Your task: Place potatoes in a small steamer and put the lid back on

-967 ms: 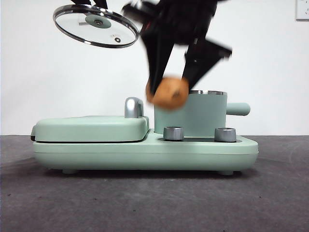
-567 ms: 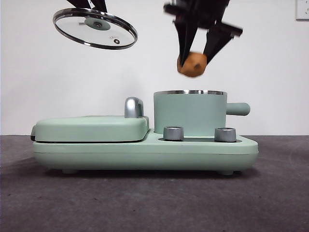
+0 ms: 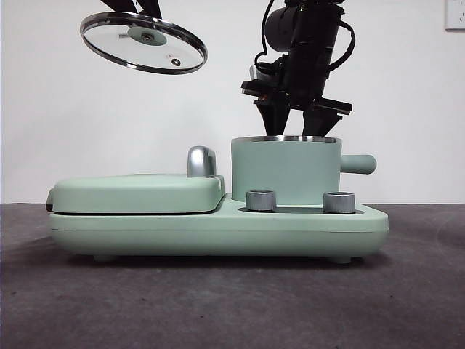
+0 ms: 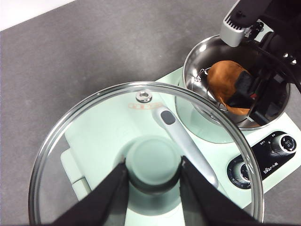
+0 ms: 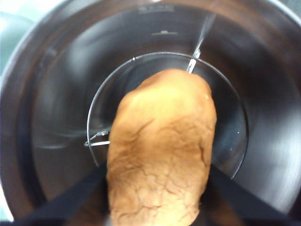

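Note:
The mint-green small steamer (image 3: 285, 171) stands on the right of the cooker base, with its steel inside showing in the left wrist view (image 4: 202, 70) and the right wrist view (image 5: 56, 94). My right gripper (image 3: 296, 131) reaches down into it, opening to let go of the tan-brown potato (image 5: 162, 150), which also shows in the left wrist view (image 4: 225, 82). The front view hides the potato behind the pot wall. My left gripper (image 4: 153, 176) is shut on the green knob of the glass lid (image 4: 94, 136) and holds it tilted, high at the upper left (image 3: 143, 40).
The flat mint-green griddle cover (image 3: 138, 193) with a chrome handle (image 3: 201, 161) lies left of the steamer. Two steel dials (image 3: 261, 201) sit on the base's front. The steamer's side handle (image 3: 358, 163) sticks out to the right. Dark grey tabletop (image 3: 218, 305) spreads in front.
My right gripper lifted the potato from beside the steamer, carried it above the rim, then lowered it into the pot. The lid held by my left gripper stayed in place.

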